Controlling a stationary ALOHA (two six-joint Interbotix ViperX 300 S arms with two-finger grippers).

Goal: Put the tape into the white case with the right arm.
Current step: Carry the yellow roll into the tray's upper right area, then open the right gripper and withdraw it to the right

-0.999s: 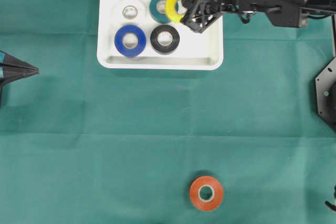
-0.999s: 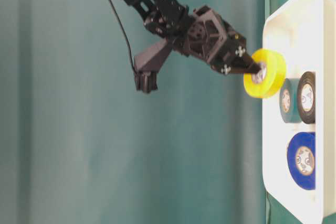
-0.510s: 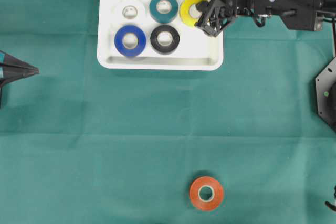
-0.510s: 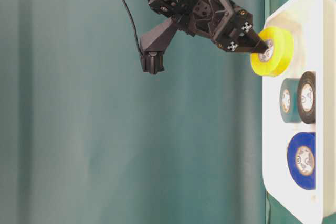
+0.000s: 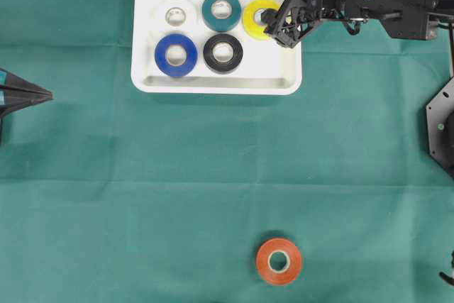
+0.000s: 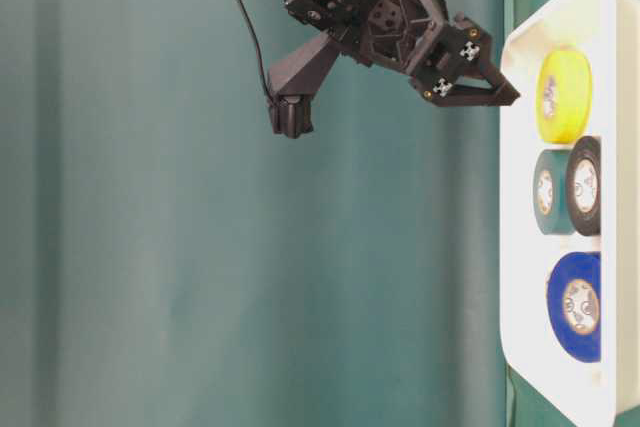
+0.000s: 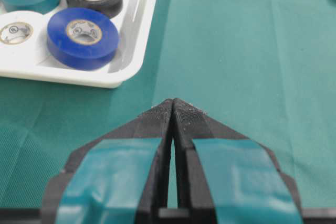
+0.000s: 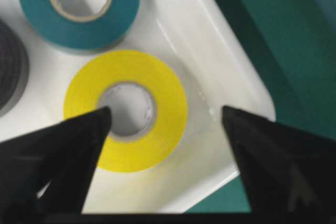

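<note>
The yellow tape (image 5: pixel 252 19) lies flat in the back right slot of the white case (image 5: pixel 216 84), free of any grip. Just above it hangs my right gripper (image 5: pixel 278 33), open, on the long black right arm. In the right wrist view one fingertip (image 8: pixel 97 121) hangs over the yellow tape's (image 8: pixel 157 129) core and the other over the case's rim, the right gripper (image 8: pixel 165 115) holding nothing. From table level the right gripper (image 6: pixel 510 97) stands clear of the yellow tape (image 6: pixel 560 97). An orange tape (image 5: pixel 279 261) lies on the cloth near the front. My left gripper (image 7: pixel 172 102) is shut and empty.
The case also holds a white tape (image 5: pixel 175 14), a teal tape (image 5: pixel 221 10), a blue tape (image 5: pixel 176 54) and a black tape (image 5: pixel 223 52). The front right slot is bare. The left gripper (image 5: pixel 42 94) rests at the left edge of the green cloth.
My right gripper carried the yellow tape right to the back right slot, then opened and let it go. The tape now lies flat in the case.
</note>
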